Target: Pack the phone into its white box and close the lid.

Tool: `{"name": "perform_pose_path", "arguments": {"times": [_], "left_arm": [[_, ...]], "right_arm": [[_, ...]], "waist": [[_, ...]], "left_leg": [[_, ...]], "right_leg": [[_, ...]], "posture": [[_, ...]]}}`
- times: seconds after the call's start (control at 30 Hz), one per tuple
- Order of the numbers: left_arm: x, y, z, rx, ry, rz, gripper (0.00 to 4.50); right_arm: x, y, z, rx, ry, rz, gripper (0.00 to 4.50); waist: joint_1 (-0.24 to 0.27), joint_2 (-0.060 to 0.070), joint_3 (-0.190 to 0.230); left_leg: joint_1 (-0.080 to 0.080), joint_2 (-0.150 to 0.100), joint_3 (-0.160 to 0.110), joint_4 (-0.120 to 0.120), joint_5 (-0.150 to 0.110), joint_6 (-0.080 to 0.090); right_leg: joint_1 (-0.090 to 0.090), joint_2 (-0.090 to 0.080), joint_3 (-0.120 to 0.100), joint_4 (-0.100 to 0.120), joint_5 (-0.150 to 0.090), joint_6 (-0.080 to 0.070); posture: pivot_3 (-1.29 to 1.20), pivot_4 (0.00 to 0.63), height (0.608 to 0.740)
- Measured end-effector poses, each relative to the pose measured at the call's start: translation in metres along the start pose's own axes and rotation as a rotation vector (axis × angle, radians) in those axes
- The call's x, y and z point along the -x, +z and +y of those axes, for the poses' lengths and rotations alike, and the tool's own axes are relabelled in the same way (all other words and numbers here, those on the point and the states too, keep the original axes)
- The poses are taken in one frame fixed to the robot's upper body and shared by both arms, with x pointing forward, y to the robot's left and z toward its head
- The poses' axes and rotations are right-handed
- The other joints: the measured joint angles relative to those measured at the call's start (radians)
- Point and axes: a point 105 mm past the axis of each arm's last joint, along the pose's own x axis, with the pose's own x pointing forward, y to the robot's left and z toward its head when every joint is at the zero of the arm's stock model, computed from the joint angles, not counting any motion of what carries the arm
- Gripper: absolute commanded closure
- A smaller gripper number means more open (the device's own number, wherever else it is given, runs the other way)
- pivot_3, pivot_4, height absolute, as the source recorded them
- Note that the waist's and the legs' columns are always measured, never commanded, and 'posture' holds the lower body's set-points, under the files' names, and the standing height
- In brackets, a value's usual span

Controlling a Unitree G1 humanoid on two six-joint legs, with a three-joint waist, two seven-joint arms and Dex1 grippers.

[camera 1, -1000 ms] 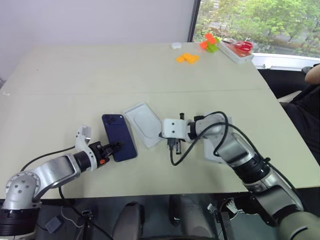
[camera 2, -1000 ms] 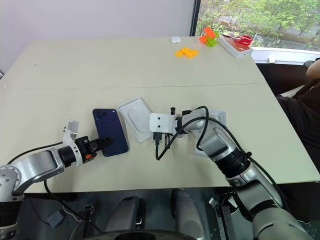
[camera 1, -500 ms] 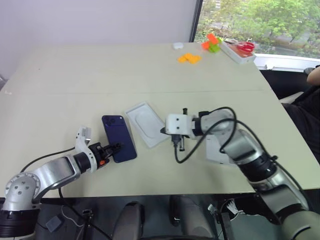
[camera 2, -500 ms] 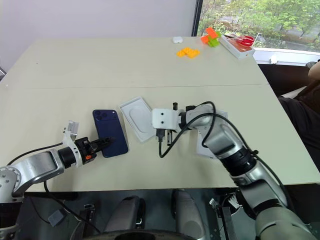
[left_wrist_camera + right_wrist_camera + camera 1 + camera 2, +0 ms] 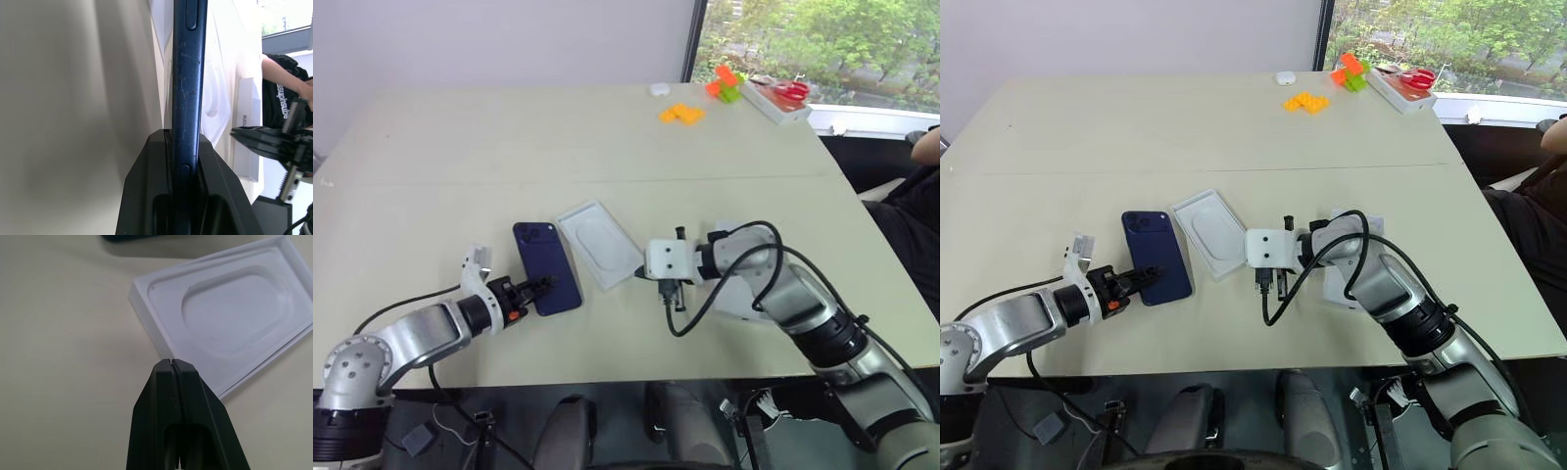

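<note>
The left hand is pinching the slim navy-blue phone's edge; the right hand, fingers pressed together, is hovering. Advise lifting level toward the shallow white cardboard tray.

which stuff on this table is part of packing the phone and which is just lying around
Part of the job:
- phone, edge clamped in the left gripper
- white tray with an oval recess
- white box part under the right arm
- right gripper, shut and empty

Just lying about:
- orange blocks
- orange and green blocks
- small white object
- white tray with red scissors
</note>
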Motion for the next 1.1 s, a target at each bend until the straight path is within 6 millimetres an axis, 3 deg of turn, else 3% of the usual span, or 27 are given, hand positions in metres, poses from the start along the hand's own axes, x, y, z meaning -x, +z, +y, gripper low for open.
{"name": "perform_pose_path", "arguments": {"times": [0.43, 1.1], "left_arm": [[0.000, 0.000, 0.000, 0.000, 0.002, 0.000, 4.50], [-0.001, -0.001, 0.000, 0.005, 0.001, 0.001, 4.50]], "right_arm": [[-0.008, -0.003, -0.002, -0.028, -0.018, -0.001, 4.46], [-0.010, 0.017, -0.016, -0.031, -0.061, -0.056, 4.46]], "waist": [[0.000, 0.000, 0.000], [0.000, 0.000, 0.000]], "left_leg": [[0.000, 0.000, 0.000, 0.000, 0.000, 0.000], [0.000, 0.000, 0.000, 0.000, 0.000, 0.000]], "right_leg": [[0.000, 0.000, 0.000, 0.000, 0.000, 0.000], [0.000, 0.000, 0.000, 0.000, 0.000, 0.000]], "posture": [[0.00, 0.150, 0.726], [0.00, 0.150, 0.726]]}}
